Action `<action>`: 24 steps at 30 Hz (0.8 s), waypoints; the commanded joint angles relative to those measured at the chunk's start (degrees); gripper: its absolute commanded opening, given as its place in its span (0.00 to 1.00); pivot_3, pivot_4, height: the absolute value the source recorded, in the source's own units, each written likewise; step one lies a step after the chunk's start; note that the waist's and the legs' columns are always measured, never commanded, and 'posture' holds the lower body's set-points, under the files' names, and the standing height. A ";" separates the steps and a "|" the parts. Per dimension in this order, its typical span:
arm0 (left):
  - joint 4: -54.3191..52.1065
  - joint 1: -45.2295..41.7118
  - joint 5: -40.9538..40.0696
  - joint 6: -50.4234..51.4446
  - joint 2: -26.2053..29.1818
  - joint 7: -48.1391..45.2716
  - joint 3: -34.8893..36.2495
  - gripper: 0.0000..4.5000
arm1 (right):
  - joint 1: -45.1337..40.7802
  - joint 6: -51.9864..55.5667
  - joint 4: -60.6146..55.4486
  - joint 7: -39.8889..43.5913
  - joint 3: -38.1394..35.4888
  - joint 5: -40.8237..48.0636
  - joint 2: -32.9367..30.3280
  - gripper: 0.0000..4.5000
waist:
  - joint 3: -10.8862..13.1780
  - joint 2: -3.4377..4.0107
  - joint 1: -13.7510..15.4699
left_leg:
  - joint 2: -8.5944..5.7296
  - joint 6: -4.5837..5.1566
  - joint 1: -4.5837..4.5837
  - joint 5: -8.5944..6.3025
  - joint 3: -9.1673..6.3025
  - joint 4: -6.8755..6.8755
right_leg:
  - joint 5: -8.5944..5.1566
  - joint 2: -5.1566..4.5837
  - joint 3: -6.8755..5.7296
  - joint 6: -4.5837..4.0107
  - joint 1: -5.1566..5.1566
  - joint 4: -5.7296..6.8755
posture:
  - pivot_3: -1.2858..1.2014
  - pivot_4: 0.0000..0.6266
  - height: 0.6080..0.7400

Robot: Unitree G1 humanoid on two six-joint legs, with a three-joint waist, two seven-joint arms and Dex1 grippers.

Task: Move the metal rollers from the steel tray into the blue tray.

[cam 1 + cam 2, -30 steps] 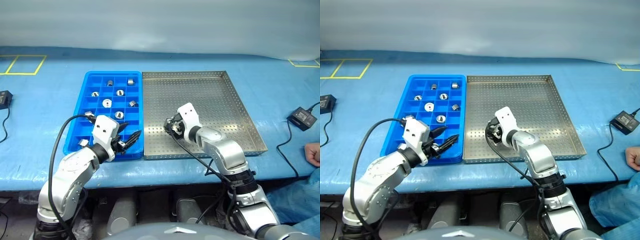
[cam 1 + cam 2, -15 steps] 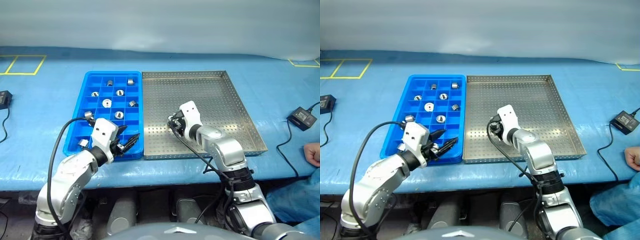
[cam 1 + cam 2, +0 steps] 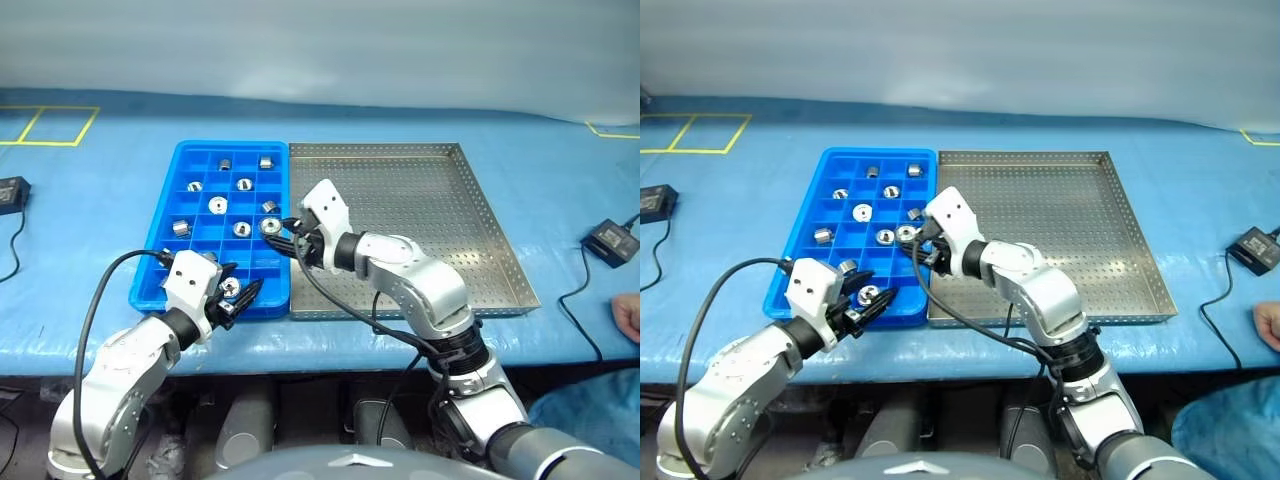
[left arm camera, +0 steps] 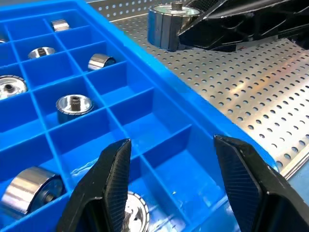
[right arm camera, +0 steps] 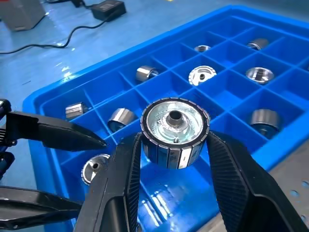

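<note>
Carrying a metal roller over to the blue tray, left of centre in the head views. Best done by centring over an empty compartment near the tray's right edge, lowering until almost seated, then letting go, avoiding cells already filled. Right gripper clenched on that roller, fingers pinching its ribbed sides, hovering at the seam with the steel tray, whose visible perforated floor looks bare. Left gripper partly spread and grasping nothing, low over the tray's near corner, lower left. About nine rollers already in compartments.
</note>
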 commanded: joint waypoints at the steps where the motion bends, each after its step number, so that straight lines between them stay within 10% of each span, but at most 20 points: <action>1: -3.28 0.24 -0.72 -0.56 -0.37 1.20 1.07 0.67 | -1.90 -3.41 4.04 0.40 1.28 -0.84 1.41 0.38 | 0.00 0.00 0.48 | 0.00 0.00 0.00 0.00 0.01 0.01 | 0.00 0.00 0.00 0.00 0.00 0.00 | 0.60 0.24 1.00; 5: -3.79 0.62 -0.86 -0.61 -0.50 2.08 0.75 0.67 | -2.74 -5.70 8.88 -0.96 2.60 -4.04 1.15 0.38 | 0.00 0.00 1.01 | 0.00 -0.01 -0.02 -0.01 0.04 0.00 | 0.01 -0.02 0.00 -0.01 -0.04 0.00 | 0.60 0.24 1.00; 12: -2.99 0.16 -0.72 -0.74 -0.39 2.78 0.64 0.67 | -1.07 -6.07 4.30 -1.18 1.82 -4.72 -0.51 0.96 | 0.00 0.00 1.06 | 0.03 -0.05 -0.09 -0.03 0.07 -0.07 | 0.03 0.02 -0.01 -0.11 -0.15 0.00 | 0.59 0.24 1.00; 24: 2.39 -6.05 -0.59 -4.60 -3.32 4.84 3.54 0.67 | 10.04 -12.97 -2.70 6.43 -12.58 -0.30 -16.88 0.96 | -0.02 -0.03 1.68 | 0.02 -0.05 -0.09 -0.03 0.12 0.04 | -0.02 -0.02 -0.03 -0.03 -0.09 -0.03 | 0.57 0.24 1.00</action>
